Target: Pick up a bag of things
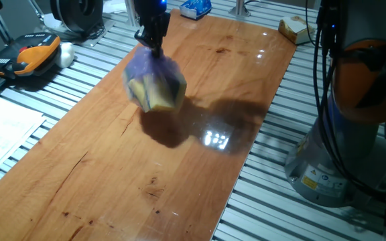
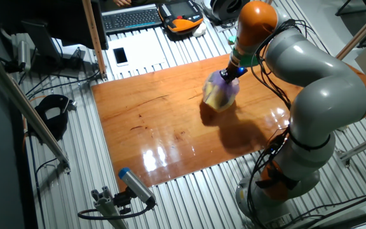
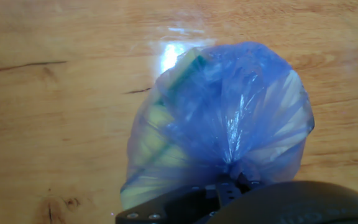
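Observation:
The bag of things [image 1: 154, 84] is a crinkly purple translucent plastic bag with yellowish lumps inside. It hangs above the wooden board [image 1: 112, 174], casting a shadow below and to its right. My gripper [image 1: 151, 41] is shut on the bag's gathered top. In the other fixed view the bag [image 2: 221, 92] dangles under the gripper [image 2: 232, 72] over the board's far side. The hand view looks down on the bag [image 3: 229, 118], whose neck is pinched at the fingertips [image 3: 235, 180]; the gripper body hides the bag's lower edge.
A blue-and-white packet [image 1: 196, 8] and a small tan box [image 1: 293, 28] lie beyond the board's far end. An orange-and-black pendant [image 1: 25, 55] and papers [image 1: 5, 127] sit at the left. The arm's base [image 1: 327, 167] stands right of the board.

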Controlling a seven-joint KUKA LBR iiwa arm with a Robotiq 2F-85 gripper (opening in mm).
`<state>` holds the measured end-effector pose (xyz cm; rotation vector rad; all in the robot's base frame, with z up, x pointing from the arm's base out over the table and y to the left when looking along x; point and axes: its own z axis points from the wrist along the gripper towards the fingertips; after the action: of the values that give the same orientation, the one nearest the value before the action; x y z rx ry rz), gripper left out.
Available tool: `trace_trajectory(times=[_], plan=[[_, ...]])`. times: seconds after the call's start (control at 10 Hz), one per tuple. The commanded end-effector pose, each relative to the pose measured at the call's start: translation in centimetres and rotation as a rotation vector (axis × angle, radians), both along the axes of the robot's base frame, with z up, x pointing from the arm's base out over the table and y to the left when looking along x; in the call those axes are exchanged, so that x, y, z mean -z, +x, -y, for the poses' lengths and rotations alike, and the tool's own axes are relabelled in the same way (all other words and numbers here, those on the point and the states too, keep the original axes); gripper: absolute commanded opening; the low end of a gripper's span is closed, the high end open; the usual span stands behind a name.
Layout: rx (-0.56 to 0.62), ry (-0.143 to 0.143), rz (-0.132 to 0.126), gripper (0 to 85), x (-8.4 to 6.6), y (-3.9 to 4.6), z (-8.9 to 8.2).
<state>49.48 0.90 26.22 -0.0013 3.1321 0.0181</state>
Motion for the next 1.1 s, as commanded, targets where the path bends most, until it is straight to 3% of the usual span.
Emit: trace_trajectory(times=[0.0, 0.5, 1.0], plan=[[-0.007, 0.007, 0.000, 0.0, 0.1, 0.03, -0.1], [-0.026, -0.009, 0.022, 0.0, 0.7, 0.52, -0.7], [-0.036, 0.000, 0.024, 0.0, 1.1, 1.30, -0.6]])
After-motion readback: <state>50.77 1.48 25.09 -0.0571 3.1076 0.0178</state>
